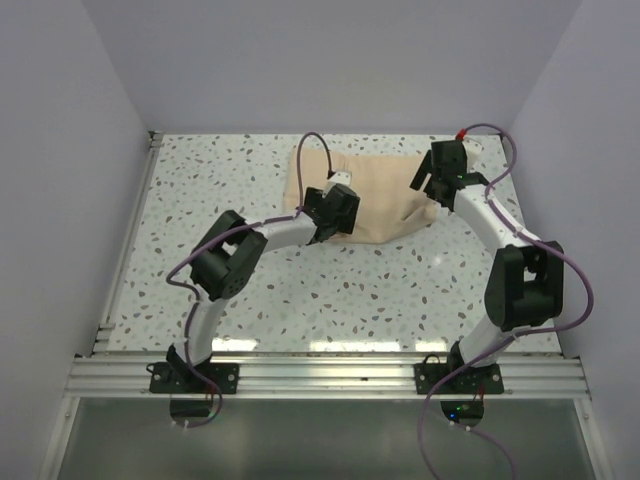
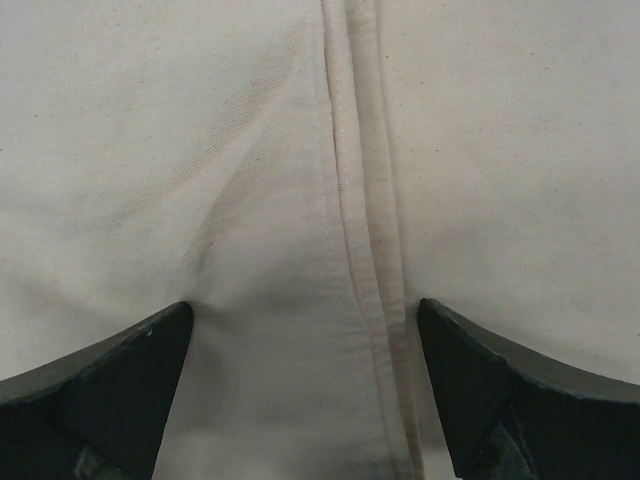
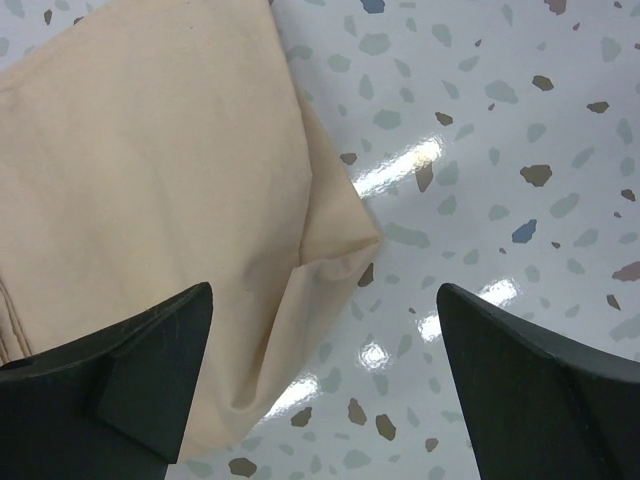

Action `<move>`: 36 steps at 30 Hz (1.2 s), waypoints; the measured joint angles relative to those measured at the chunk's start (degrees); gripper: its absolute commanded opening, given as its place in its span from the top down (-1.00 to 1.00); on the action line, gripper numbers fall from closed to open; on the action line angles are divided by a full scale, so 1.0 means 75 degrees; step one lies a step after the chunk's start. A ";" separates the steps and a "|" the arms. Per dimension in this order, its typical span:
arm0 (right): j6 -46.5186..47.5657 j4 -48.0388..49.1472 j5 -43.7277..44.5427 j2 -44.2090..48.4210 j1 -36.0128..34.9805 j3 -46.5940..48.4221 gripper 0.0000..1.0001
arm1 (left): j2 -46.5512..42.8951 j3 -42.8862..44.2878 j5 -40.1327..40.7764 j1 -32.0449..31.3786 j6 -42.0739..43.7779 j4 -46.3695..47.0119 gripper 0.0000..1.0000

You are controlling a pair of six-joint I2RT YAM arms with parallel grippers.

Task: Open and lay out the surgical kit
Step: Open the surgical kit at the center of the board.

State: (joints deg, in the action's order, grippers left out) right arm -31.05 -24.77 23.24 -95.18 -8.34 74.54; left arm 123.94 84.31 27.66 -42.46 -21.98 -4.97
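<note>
Unwrapping stage: cloth wrap [image 1: 372, 200] folded. Left gripper [image 2: 303, 310], wide open, empty, over its seam [image 2: 360, 200]; right gripper [image 3: 322, 292] likewise at a corner [image 3: 345, 245]. Next: pinch a flap.

- Left arm [image 1: 285, 232] and right arm [image 1: 478, 212]: white tubular links behind each wrist, joined by blocky black housings.
- Purple cables [image 1: 316, 135] loop back from the wrists to black base plates [image 1: 195, 378].
- Right gripper [image 3: 322, 292] fingers [image 3: 140, 380]: matte black wedges, faintly scuffed.
- Red tag [image 1: 461, 132], possibly a connector, just beyond the right gripper.
</note>
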 measured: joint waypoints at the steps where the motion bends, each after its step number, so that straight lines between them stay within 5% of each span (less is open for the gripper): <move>1: 0.0003 0.0003 -0.0026 0.0000 0.0000 0.0000 -0.97 | -0.0012 -0.0006 0.0038 0.0000 -0.0017 -0.0017 -0.99; 21: 0.0035 0.0052 -0.0061 0.0000 0.0000 -0.0009 -0.97 | -0.1361 -0.0804 0.0256 0.0052 -0.0219 -0.0286 -0.99; 23: 0.0041 0.0073 -0.0061 0.0000 0.0000 -0.0047 -0.97 | -0.1317 -0.0801 0.0221 0.0070 -0.0326 -0.0309 -0.46; 24: 0.0050 0.0079 -0.0061 0.0000 0.0000 -0.0073 -0.97 | -0.1262 -0.0796 0.0184 0.0085 -0.0370 -0.0321 -0.40; 36: 0.0085 0.0111 -0.0052 0.0000 0.0000 -0.0216 -0.97 | -0.0886 -0.0755 -0.0239 0.0201 -0.0455 -0.0463 -0.62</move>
State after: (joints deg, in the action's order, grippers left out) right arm -30.41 -23.94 22.85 -95.18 -8.34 72.93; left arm 117.30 78.65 25.87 -40.95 -25.39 -8.45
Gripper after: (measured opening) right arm 0.985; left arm 0.801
